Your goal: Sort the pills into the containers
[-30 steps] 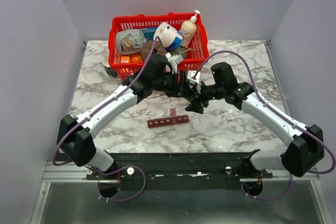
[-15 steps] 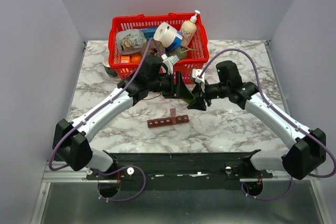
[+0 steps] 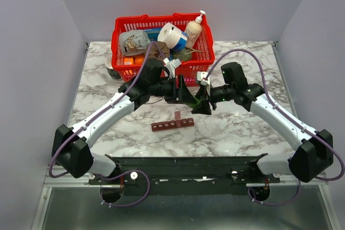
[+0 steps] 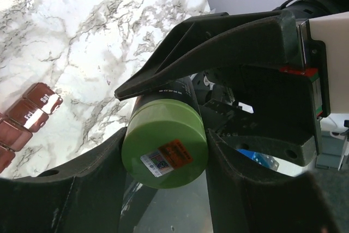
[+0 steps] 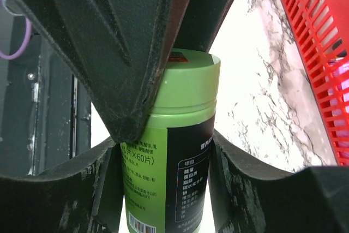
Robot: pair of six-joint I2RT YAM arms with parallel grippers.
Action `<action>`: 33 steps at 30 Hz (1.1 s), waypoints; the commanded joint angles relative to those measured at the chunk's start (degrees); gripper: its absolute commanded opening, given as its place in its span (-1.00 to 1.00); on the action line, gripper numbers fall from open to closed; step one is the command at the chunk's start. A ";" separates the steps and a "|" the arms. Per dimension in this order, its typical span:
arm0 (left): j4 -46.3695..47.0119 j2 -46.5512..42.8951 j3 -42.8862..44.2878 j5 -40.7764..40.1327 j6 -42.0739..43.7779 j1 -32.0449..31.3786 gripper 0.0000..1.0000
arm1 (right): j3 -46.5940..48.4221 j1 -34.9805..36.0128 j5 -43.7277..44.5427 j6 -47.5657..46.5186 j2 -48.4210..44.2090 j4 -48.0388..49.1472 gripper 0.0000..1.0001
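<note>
A green pill bottle [image 5: 169, 151] hangs above the table between both arms. My left gripper [image 4: 165, 147] is shut on its green cap [image 4: 163, 148]. My right gripper [image 5: 163, 154] is shut on the labelled body, both fingers pressed to its sides. From above, the bottle [image 3: 198, 99] shows between the left gripper [image 3: 186, 92] and the right gripper [image 3: 205, 102]. The containers, a dark red pill organizer strip [image 3: 172, 124], lie on the marble in front of the grippers, one lid standing up. Its end compartments [image 4: 27, 115] show in the left wrist view. No pills show.
A red mesh basket [image 3: 121, 30] full of groceries stands at the back of the marble table [image 3: 242, 127], just behind the grippers. Its red wall [image 5: 322, 53] shows in the right wrist view. A dark round object [image 3: 111, 70] sits left of the basket.
My right gripper has narrowed onto the bottle's body. Both grippers, with the bottle, have hardly moved; the left elbow has swung slightly outward.
</note>
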 commanded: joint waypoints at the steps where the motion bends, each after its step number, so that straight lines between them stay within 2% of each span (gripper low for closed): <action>1: 6.06 -2.73 -0.75 1.21 -1.55 3.02 -0.02 | 1.50 0.57 -9.02 -2.94 0.28 -4.48 -0.83; 2: 6.67 -3.86 -1.71 1.91 -1.55 3.46 0.41 | 1.68 0.56 -9.02 -3.12 0.19 -4.66 -0.85; 5: 9.31 -6.67 -4.60 3.32 -1.90 5.92 0.89 | 2.29 0.56 -9.19 -3.73 0.28 -5.71 -0.88; 6: 10.10 -7.47 -5.49 4.36 -2.07 6.80 0.96 | 2.21 0.56 -9.37 -4.00 0.28 -5.89 -0.88; 10: 13.36 -10.55 -8.39 7.70 -1.90 9.96 0.97 | 2.21 0.56 -10.60 -4.87 0.36 -6.77 -0.88; 16: 12.93 -12.57 -9.98 14.65 8.02 9.53 0.97 | 3.09 0.56 -14.46 -5.32 1.07 -8.17 -0.88; 21: 10.02 -15.21 -10.77 14.75 18.47 6.38 0.97 | 3.87 0.65 -18.85 -3.91 3.08 -8.09 -0.88; 27: 13.45 -16.00 -12.44 14.75 20.78 2.77 0.97 | 5.19 0.56 -21.50 -1.80 4.76 -8.09 -0.89; 33: 10.91 -15.21 -11.65 11.77 23.50 0.57 0.96 | 5.63 0.65 -23.26 -0.22 6.16 -8.00 -0.89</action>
